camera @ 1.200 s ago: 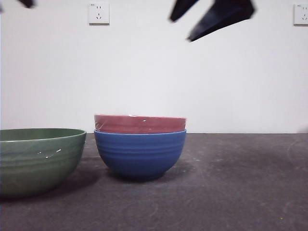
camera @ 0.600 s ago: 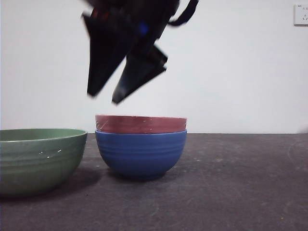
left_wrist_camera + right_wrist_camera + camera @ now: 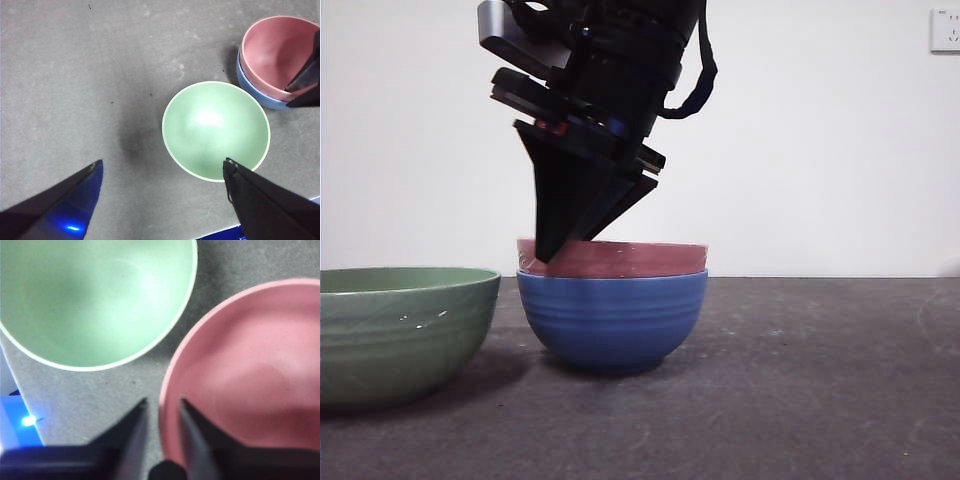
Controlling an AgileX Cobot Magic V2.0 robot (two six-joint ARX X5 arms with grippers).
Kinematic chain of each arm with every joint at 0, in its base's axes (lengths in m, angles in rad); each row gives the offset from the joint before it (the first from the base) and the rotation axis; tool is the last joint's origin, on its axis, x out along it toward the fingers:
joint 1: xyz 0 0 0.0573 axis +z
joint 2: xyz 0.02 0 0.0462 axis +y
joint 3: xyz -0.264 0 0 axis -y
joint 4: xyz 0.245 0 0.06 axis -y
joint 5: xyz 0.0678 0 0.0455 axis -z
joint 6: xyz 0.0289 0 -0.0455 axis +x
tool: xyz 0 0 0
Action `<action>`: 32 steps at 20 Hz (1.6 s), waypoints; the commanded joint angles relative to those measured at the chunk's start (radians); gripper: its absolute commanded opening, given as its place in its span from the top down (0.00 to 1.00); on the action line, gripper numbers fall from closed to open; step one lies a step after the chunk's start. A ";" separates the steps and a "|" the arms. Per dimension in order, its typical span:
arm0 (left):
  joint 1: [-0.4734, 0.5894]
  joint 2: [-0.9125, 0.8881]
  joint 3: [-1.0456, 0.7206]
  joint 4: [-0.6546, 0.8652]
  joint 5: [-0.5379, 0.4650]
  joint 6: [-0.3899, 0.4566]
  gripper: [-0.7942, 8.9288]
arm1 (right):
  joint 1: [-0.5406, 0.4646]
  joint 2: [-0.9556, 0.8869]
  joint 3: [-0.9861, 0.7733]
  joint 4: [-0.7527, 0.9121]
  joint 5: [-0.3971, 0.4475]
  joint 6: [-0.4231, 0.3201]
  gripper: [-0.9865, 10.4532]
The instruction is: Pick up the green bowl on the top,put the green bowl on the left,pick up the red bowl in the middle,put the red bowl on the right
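Red bowl nests in blue bowl; right end effector narrowly straddles its rim.

You're facing a plain white wall, evenly lit, with a white power socket at the upper corner, cut by the picture's edge. Below it, your table is dark grey and matte, scuffed with pale marks and faint ring-shaped stains.

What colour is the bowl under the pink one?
Blue bowl, with faint ribbing; clearest in the front view.
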 commanded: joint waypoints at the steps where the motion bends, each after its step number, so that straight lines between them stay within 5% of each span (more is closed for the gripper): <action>1: 0.003 -0.003 -0.003 0.010 -0.002 0.006 0.50 | -0.006 0.016 0.002 0.000 0.003 -0.017 0.90; 12: 0.003 0.003 -0.003 0.082 -0.001 0.010 0.50 | -0.003 -0.078 0.003 0.001 0.061 -0.031 0.92; 18: 0.003 0.027 -0.003 0.157 -0.001 0.013 0.50 | -0.006 -0.289 0.003 -0.100 0.237 0.000 0.92; 22: 0.003 0.068 -0.003 0.193 0.002 0.022 0.50 | -0.006 -0.439 0.002 -0.336 0.493 0.180 0.92; 26: 0.003 0.093 -0.003 0.220 0.013 0.031 0.50 | 0.003 -0.565 -0.088 -0.433 0.500 0.333 0.92; 32: 0.003 0.095 -0.003 0.233 0.054 0.031 0.50 | 0.079 -0.620 -0.407 -0.256 0.488 0.486 0.92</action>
